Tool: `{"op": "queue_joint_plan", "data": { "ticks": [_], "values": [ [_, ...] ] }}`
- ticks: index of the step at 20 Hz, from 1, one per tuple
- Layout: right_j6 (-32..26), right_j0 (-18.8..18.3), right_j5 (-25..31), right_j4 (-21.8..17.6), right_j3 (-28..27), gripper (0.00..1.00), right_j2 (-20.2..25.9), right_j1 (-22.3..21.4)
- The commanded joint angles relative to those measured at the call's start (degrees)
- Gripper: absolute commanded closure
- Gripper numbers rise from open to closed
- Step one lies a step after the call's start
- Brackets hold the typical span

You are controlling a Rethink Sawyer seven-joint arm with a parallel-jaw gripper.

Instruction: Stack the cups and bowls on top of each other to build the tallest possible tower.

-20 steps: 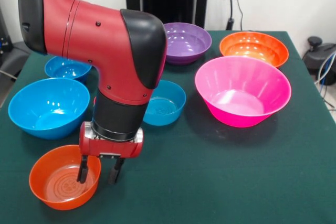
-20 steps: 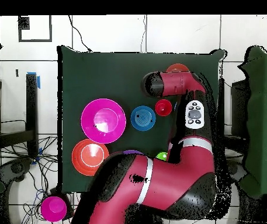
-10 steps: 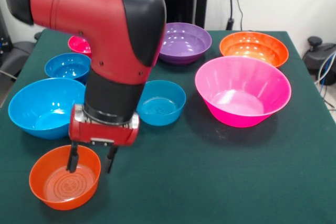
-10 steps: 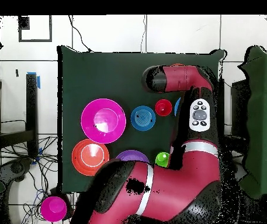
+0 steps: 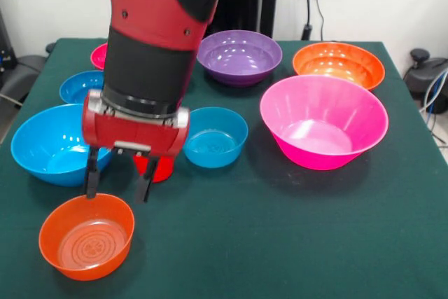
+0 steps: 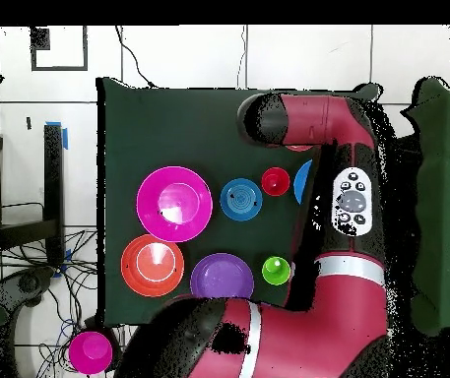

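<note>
While the gripper point(image 5: 117, 181) hangs above the far rim of the small orange bowl point(image 5: 87, 237), note that its jaws are spread apart and grasp nothing. Compared with a second ago, the fingers have lifted clear of that bowl, which remains at the near left corner of the table point(image 5: 280, 243). Treat this as a release or a missed grasp. You now see the red cup point(image 5: 155, 167) behind the gripper. The hot-pink bowl point(image 5: 323, 120) stands alone toward the right edge; no tower exists yet.
</note>
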Motion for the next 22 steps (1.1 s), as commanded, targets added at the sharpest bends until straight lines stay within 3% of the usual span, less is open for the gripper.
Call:
{"op": "queue_joint_plan", "data": {
  "ticks": [1,11,22],
  "values": [
    [-6.66,-1.92,9.21,3.56,11.18,0.0,7.63,-3.59],
    [0.93,-3.76,14.0,13.74,20.65,0.0,10.35,-6.39],
    [1.22,-5.05,20.27,21.71,28.05,0.0,12.01,-10.78]
  ]
}}
